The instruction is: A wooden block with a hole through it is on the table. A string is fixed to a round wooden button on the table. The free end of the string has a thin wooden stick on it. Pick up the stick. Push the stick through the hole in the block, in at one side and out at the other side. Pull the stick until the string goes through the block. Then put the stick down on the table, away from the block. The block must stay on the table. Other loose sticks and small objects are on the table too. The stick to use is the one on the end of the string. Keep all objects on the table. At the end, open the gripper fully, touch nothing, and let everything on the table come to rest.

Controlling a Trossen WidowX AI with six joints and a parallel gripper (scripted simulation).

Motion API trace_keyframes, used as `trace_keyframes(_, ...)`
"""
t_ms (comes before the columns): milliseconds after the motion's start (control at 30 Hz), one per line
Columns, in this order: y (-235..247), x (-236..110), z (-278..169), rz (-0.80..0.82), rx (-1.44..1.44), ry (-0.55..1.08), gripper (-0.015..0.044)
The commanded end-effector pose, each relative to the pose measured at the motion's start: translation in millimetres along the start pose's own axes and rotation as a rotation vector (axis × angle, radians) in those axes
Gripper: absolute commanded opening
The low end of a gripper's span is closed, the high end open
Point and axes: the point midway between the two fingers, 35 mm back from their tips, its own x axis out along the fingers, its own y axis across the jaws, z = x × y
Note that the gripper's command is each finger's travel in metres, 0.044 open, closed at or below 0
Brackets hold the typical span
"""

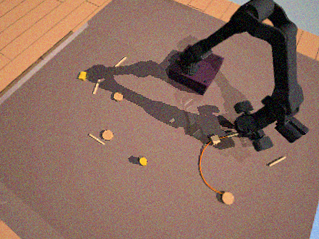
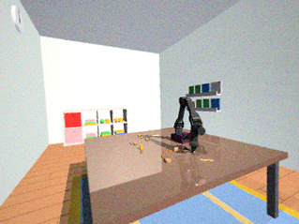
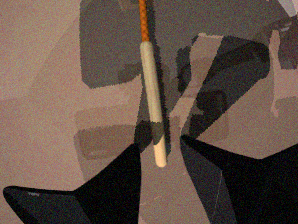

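The single dark arm rises from its base (image 1: 195, 71), arches high over the table (image 1: 28, 177), and bends down steeply to the base's right side. Its wrist is tilted low, close to the surface. The end effector (image 3: 161, 151) points toward the middle of the table, its two dark fingers parted by a moderate gap and gripping nothing. In the wrist view the fingertips stand apart on either side of a narrow space, both angled inward toward each other just above the surface.
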Motion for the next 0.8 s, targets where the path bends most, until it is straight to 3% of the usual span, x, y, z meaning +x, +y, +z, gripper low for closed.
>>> trace_keyframes(0, 2.3, -21.6, 1.1, 0.003, 0.000, 0.004, 0.0210)
trace_keyframes(133, 3.0, -76.4, 7.4, 0.012, 0.002, 0.003, 0.0210)
trace_keyframes(333, 2.9, -79.1, 7.8, 0.013, 0.002, 0.003, 0.0210)
trace_keyframes(533, 5.0, -75.2, 5.9, 0.021, 0.003, 0.010, 0.0368)
trace_keyframes(633, 4.9, -95.2, 8.1, 0.019, 0.003, 0.009, 0.0440)
trace_keyframes(767, 4.4, -104.7, 9.3, 0.018, 0.003, 0.008, 0.0440)
